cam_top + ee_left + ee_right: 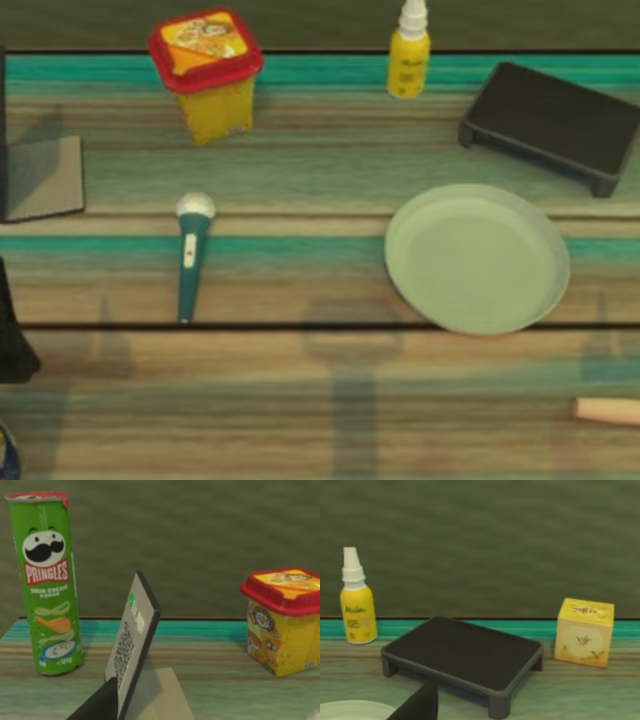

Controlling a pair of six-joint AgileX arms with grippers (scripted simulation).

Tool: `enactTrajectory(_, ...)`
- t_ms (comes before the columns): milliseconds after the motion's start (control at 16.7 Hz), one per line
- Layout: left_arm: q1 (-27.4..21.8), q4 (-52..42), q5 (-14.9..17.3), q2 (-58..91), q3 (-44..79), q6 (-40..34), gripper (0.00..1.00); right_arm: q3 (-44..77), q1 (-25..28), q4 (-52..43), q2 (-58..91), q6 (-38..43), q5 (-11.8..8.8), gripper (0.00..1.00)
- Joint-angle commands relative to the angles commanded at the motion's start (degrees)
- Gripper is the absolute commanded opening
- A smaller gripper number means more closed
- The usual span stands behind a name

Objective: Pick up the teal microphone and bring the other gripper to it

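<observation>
Mic, i.e. the teal microphone [191,256], lies flat, untouched, well clear of left gripper [15,345] fingers; can't tell if open. Right arm parked, fingers unreadable too.

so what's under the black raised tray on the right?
The black raised tray stands on short legs, leaving a shadowed gap above the table. Nothing shows in the visible part of that gap; the space beneath its middle is covered by the top.

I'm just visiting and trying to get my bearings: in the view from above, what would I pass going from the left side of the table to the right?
Grey upright card → teal microphone → yellow tub with red lid → yellow white-capped bottle → pale green plate → black low stand.
</observation>
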Motion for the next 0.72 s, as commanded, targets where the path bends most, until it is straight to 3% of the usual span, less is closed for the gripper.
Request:
enactTrajectory(360,-1.7,-4.2,0.0,6.0,4.8,-1.0,1.0,0.0,0.0,0.0,0.0,0.0,0.0,1.0)
enactTrajectory(720,-6.9,-18.0,-0.8,32.5,23.7,-5.6,1.0,0.0,0.0,0.0,0.0,0.0,0.0,1.0)
